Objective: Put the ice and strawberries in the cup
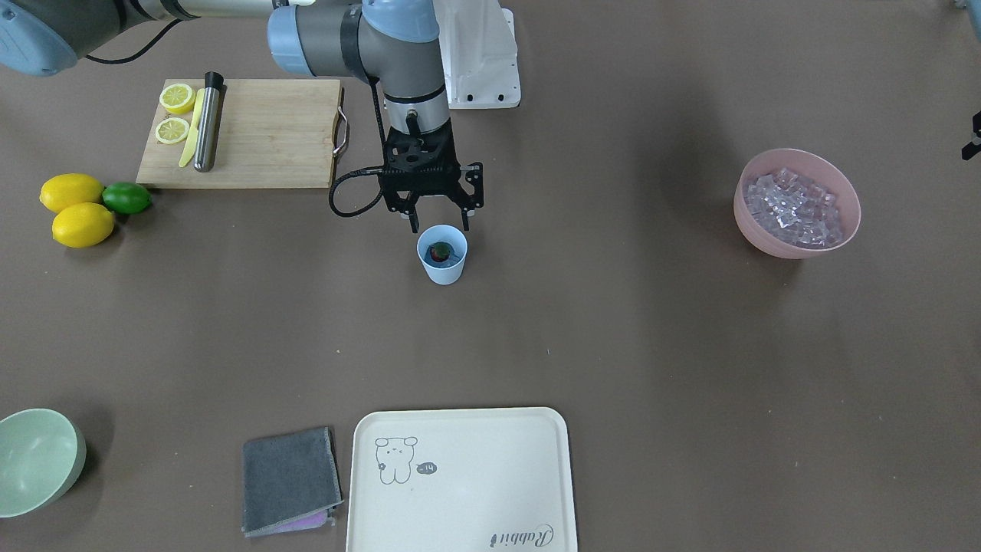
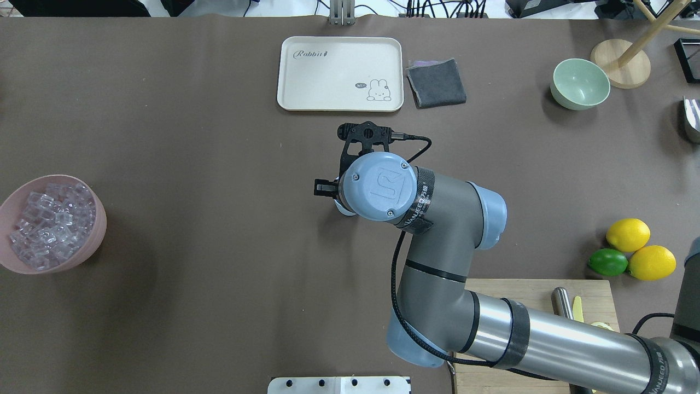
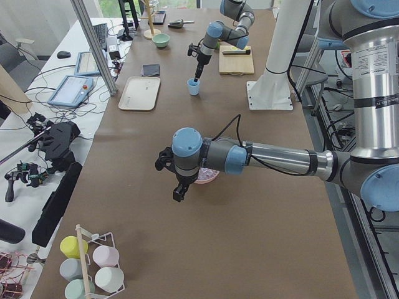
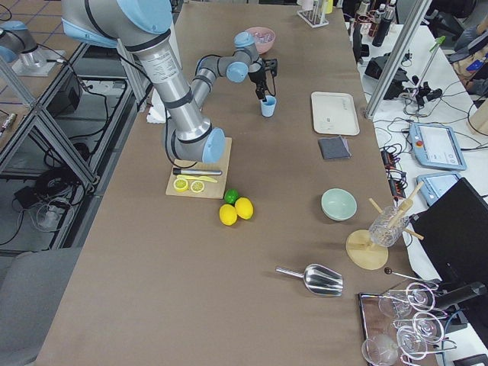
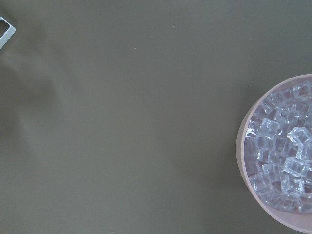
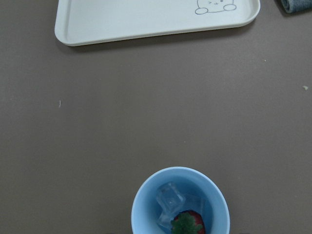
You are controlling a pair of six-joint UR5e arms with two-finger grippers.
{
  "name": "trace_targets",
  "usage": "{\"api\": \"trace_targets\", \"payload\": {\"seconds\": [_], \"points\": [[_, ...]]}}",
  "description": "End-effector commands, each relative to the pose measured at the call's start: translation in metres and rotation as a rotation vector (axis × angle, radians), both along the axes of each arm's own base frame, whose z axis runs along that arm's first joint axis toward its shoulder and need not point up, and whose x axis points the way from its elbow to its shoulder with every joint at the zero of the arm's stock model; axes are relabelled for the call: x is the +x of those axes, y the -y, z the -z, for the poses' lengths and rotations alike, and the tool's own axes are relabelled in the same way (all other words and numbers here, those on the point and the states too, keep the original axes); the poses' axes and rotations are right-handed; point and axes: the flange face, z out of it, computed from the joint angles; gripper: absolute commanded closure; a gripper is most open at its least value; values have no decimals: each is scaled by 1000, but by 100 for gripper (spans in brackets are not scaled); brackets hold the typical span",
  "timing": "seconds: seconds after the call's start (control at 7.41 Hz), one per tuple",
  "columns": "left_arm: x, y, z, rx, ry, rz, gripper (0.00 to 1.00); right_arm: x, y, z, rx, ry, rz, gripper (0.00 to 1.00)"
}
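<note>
Directly below the right gripper (image 1: 440, 223) the cup (image 1: 442, 270) is seen, standing upright on the table (image 1: 613, 345). The two fingers of this gripper are spread apart and nothing is held between them. Their tips are set just above the rim of the cup, one toward each side of it. Inside the cup, under the fingers, the strawberry (image 6: 187, 224) is lying with its green cap up. The ice (image 6: 170, 197) is found just beside it and touching it; at least two cubes can be counted in the right wrist view. Past the cup, on the side away from the robot's base, a cream tray (image 6: 146, 24) with a drawn animal is placed, well apart from the gripper. A grey folded cloth (image 1: 290, 475) is laid just beside that tray. On the base side of the gripper a wooden cutting board (image 1: 268, 130) is seen.

The left gripper (image 3: 179, 192) is found well apart from the cup, near a pink bowl (image 1: 766, 238) which is filled with many more cubes of the same kind. In the left wrist view this bowl is seen off to one side and is cut by the edge of the picture. Whether the left fingers are apart or together cannot be told, because this gripper is shown clearly only by the side camera.
</note>
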Motion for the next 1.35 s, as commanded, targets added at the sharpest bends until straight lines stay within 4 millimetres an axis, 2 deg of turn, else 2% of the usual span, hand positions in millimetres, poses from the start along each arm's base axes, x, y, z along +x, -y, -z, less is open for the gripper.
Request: {"api": "trace_targets", "payload": {"seconds": [0.0,0.13,0.4,0.67,0.81,0.94,1.08,1.21], "points": [[-1,0,-3,-7,-1,1,0,20,17,-1,-51,33,-2,1],[-1,-1,-10,-18,0,-1,0,46,40,-10,-93,41,-6,1],[-3,-18,-42,-99,27,2,0,111,60,-32,-97,81,-34,0],[-36,-23,-46,-222,30,79,0,151,78,-62,-91,122,-58,0],[-39,-24,-47,-230,30,85,0,188,98,-93,-92,80,-35,0],[-40,-28,-51,-235,30,88,0,237,117,-138,-56,9,21,0],[-40,-28,-53,-238,28,88,0,303,132,-192,-9,-70,103,0],[-40,-29,-53,-238,28,88,0,369,137,-241,31,-117,181,0]]}}
